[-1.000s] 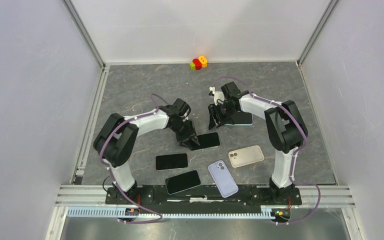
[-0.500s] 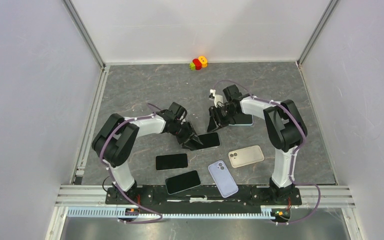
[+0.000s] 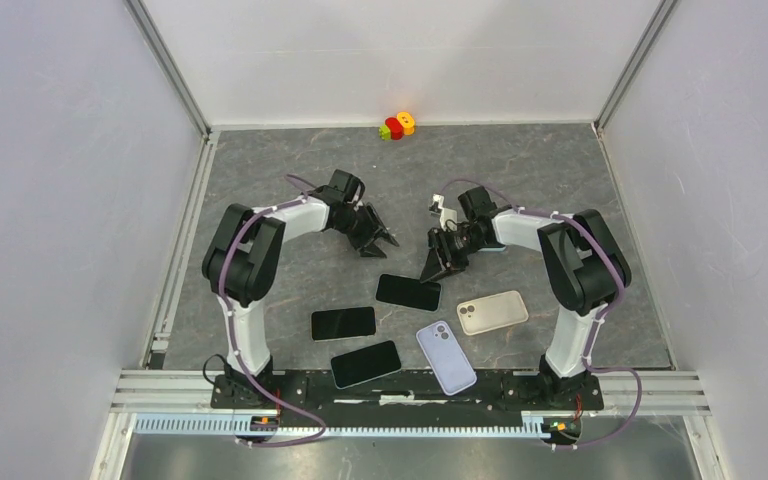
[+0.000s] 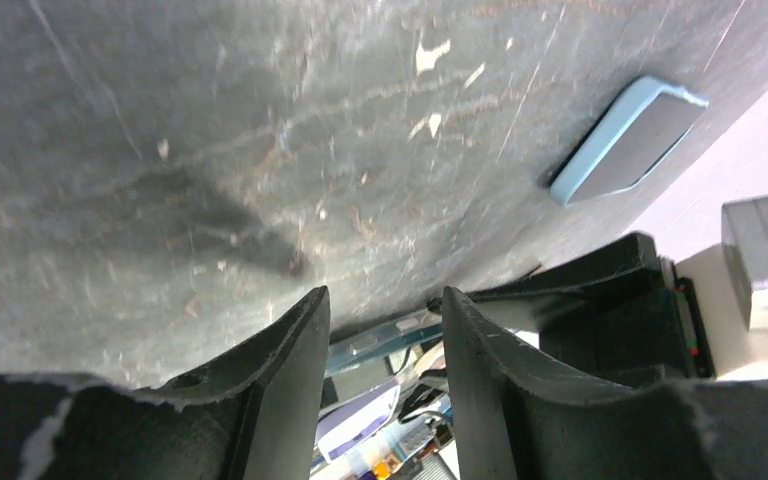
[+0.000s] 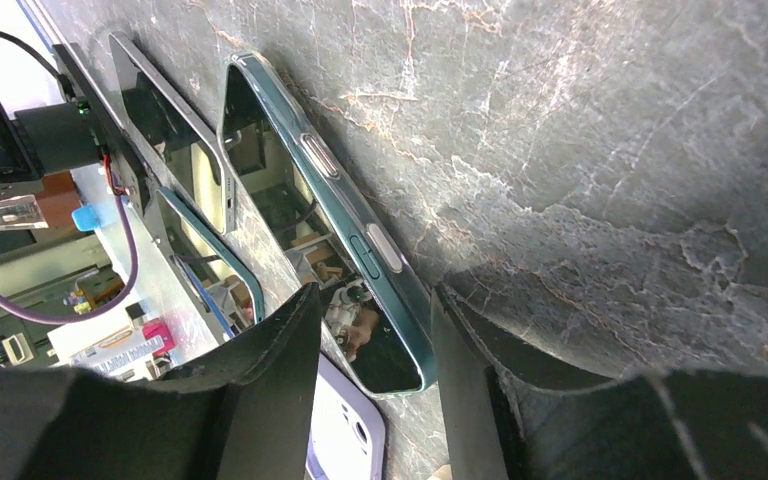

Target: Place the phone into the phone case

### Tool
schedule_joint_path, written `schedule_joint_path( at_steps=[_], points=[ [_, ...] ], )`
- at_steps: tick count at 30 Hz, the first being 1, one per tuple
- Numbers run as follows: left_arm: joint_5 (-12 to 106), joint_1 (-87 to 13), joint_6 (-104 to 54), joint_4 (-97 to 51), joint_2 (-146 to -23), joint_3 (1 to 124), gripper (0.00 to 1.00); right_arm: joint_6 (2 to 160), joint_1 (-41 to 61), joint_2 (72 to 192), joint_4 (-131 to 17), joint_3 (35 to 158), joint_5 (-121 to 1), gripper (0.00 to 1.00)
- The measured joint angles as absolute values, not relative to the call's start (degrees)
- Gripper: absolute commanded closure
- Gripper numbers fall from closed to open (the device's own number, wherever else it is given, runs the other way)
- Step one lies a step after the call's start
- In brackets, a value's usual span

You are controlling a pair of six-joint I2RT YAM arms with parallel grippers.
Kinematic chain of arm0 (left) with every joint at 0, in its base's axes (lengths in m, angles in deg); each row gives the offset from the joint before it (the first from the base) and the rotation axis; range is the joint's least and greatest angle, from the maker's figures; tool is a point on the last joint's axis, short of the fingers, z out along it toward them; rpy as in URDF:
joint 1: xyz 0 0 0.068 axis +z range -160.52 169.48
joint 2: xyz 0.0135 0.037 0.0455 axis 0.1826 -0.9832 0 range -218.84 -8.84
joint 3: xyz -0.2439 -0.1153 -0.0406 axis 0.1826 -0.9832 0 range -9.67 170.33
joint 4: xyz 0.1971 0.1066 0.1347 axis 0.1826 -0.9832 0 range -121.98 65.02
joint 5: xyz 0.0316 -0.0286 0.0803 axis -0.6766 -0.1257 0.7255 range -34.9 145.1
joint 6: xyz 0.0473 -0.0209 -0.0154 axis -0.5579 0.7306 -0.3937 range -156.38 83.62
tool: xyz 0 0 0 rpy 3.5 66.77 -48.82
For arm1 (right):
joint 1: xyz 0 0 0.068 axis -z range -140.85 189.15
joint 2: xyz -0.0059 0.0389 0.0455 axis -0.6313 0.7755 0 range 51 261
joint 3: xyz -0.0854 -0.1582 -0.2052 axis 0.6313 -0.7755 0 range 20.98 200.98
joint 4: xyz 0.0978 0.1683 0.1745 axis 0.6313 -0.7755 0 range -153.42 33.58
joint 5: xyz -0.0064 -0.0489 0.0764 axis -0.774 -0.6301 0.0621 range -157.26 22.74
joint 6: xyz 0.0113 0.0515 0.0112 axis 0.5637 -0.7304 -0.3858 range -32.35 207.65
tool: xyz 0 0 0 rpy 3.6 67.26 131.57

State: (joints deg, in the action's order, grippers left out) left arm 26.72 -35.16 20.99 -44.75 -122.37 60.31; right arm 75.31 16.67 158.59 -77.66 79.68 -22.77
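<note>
Progress: the phone already sits in its teal-rimmed case, so by my reading at most pressing the edges in is left.
Phone (image 3: 408, 291): flat on the desk (image 3: 260, 170), centre of the top view, screen up, just below the right gripper.
Cases: blue case (image 4: 625, 140) in the upper right of the left wrist view; beige case (image 3: 492, 312) and lilac case (image 3: 446, 357) lower right of centre, both back up with their camera cutouts showing.
Left gripper (image 3: 380, 243): jaws apart, nothing between them; up and left of the phone, off it.
Right gripper (image 3: 432, 272): jaws apart over the phone's right end; no clamp that I can see.
Materials: phone a thin glossy slab, mirror-like glass, its case a rounded teal rim with side buttons; blue case matte with a raised lip, probably pliable; desk grey, veined like stone, scuffed.
Others: second phone (image 3: 343, 323); third phone (image 3: 365, 363), both dark, lower centre.
</note>
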Motion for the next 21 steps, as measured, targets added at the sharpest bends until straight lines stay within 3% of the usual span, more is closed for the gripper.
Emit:
schedule_joint_path(
  at_steps=[5, 13, 21],
  points=[
    [26.59, -36.04, 17.9, -50.13, -117.61, 58.8, 0.47, 75.01, 16.78, 158.59, -77.87, 79.87, -22.79, 0.48],
    [23.35, -39.3, 19.61, -53.63, -103.47, 45.01, 0.45, 75.03, 16.84, 159.97, -80.85, 82.19, -23.03, 0.48],
    [23.51, -42.66, 24.29, -52.1, -106.07, 40.72, 0.48, 75.03, 16.93, 160.43, -81.52, 82.69, -22.81, 0.47]
  ],
)
